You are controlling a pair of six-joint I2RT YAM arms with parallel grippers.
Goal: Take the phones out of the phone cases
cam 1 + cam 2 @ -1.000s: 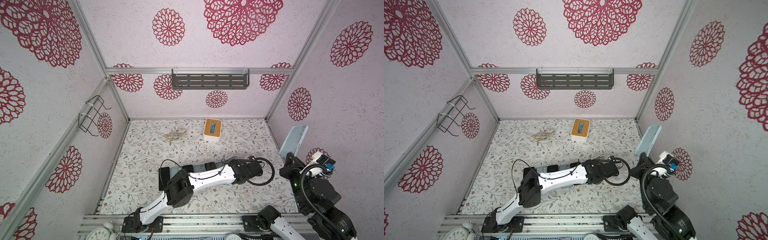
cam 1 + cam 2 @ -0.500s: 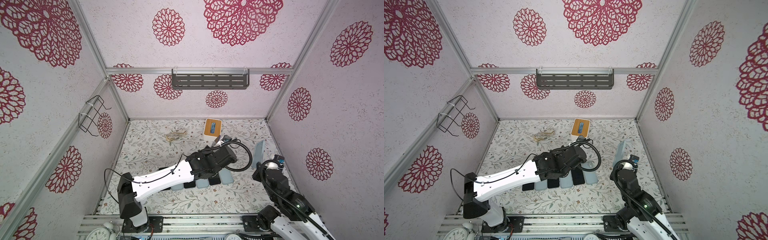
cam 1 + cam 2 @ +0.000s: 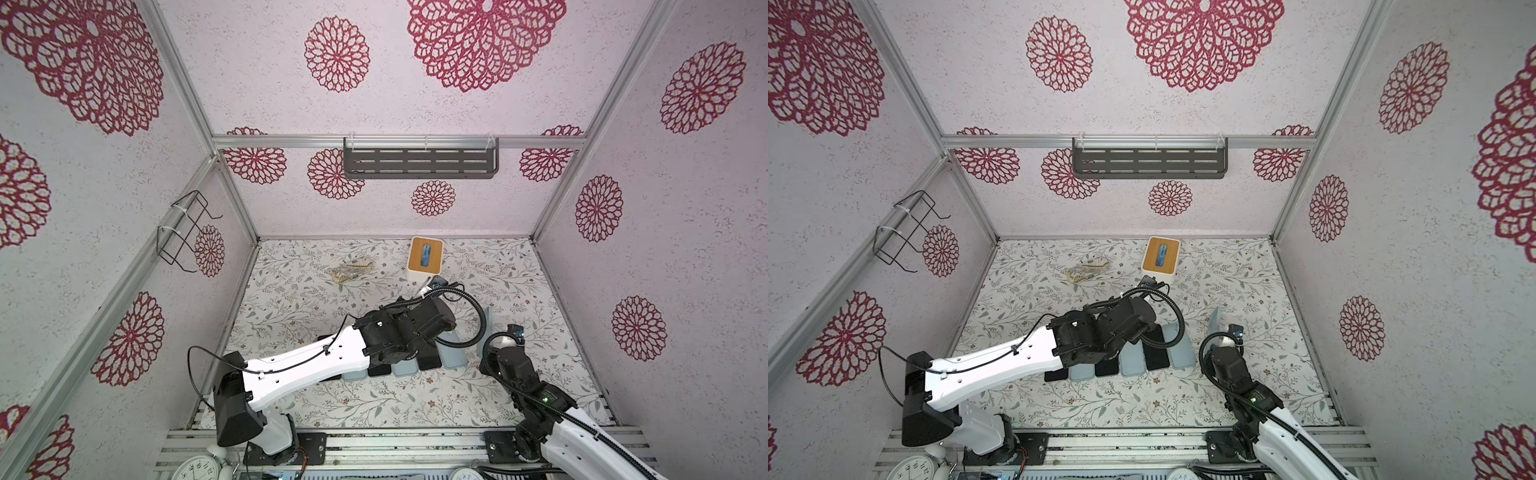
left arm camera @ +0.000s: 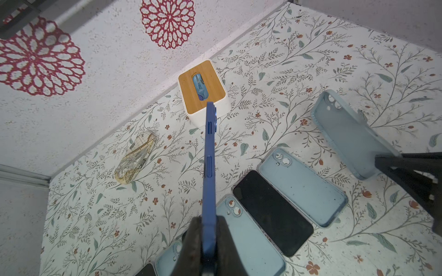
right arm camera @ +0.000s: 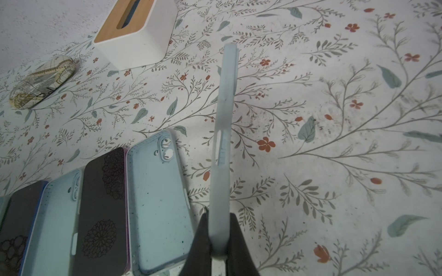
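My left claw is clamped on the short end of the dark blue phone, which stands on edge above the mat, well apart from its case (so the pulling-out looks done, to my eye). I grip it by the end so its flat faces are free for laying it down. Between my two arms lies the row of phones and cases, dark screens and pale shells side by side. I judge that both pieces belong there. My right claw is pinched on the end of the empty light-blue case, held upright just past the row's right end, near the next free spot.

The table wears a leafy floral cover, smudged here and there. Toward the back sit a patterned pouch and, to its right, a white tissue box with a wooden lid. A wire rack hangs on the left wall and a grey slotted shelf on the back wall. Every wall carries red medallions.
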